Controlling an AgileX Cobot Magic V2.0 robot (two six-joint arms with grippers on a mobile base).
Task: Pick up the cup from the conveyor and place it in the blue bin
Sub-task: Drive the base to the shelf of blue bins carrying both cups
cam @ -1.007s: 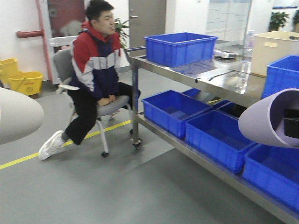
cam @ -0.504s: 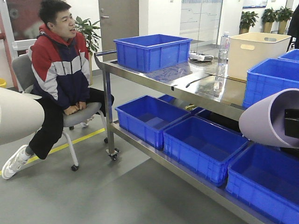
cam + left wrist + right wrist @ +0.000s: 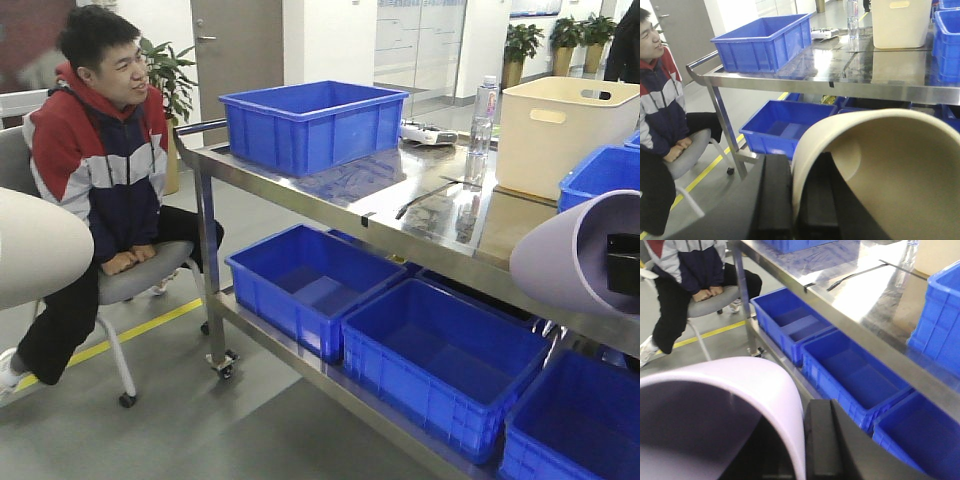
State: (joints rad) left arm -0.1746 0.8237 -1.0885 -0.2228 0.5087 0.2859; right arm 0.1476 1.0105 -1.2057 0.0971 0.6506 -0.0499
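Observation:
My left gripper is shut on the wall of a cream cup, one finger outside and one inside the rim; that cup shows at the left edge of the front view. My right gripper is shut the same way on a lilac cup, which lies on its side at the right edge of the front view. Both cups hang in the air beside a steel table. The conveyor is out of view. I cannot tell whether any blue crate here is the blue bin.
Blue crates stand on the table top and several blue crates on the lower shelf. A cream tub and a water bottle are at the back. A man sits on a wheeled chair at the left.
The whole scene has slid left and come closer in the front view: the man, the table and the crates all shifted. Both cups stay held in the same places.

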